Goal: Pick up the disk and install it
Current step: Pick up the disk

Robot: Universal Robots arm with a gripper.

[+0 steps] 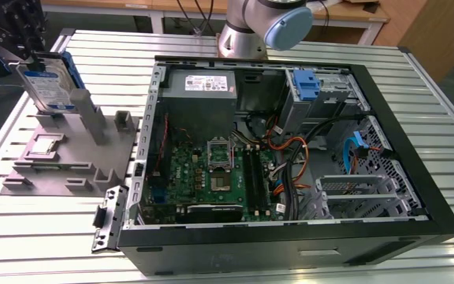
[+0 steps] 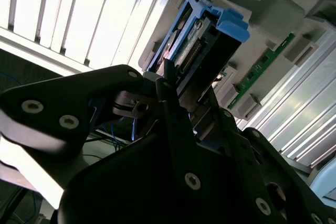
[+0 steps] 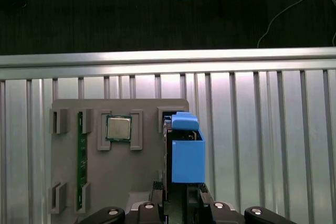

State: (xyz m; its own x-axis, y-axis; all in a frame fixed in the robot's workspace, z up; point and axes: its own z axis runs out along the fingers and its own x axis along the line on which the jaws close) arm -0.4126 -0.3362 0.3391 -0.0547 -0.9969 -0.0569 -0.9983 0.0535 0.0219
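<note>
In the upper left of the exterior view, the flat rectangular silver-grey metal disk (image 1: 49, 83) with a blue-and-white label stands on edge in its blue plastic bracket, slightly tilted. The arm's black jaws are closed on its upper end. In the second wrist view the dark fingers (image 2: 168, 108) press against both faces of the disk (image 2: 202, 45), near the connector edge.

The disk's lower end is at the grey moulded fixture plate (image 1: 61, 171), just beside a tall grey post (image 1: 93, 121). I cannot tell whether it is seated there or lifted clear. In the first wrist view the disk (image 3: 187, 156) is seen end-on over the same plate (image 3: 131, 177). That plate also carries a square silver processor chip (image 3: 119, 128) and a narrow green memory stick (image 3: 81, 156).

The ribbed aluminium counter (image 1: 45, 236) bears the plate and, to the right of it, a large open black computer case (image 1: 250, 254). Inside the case lie a green motherboard (image 1: 211, 171), a grey box with a white label (image 1: 203, 86) and, in the upper right bay, an empty blue plastic bracket (image 1: 307, 86). The arm's silver base with a pale blue cap (image 1: 286, 26) stands at the top centre, behind the case.
</note>
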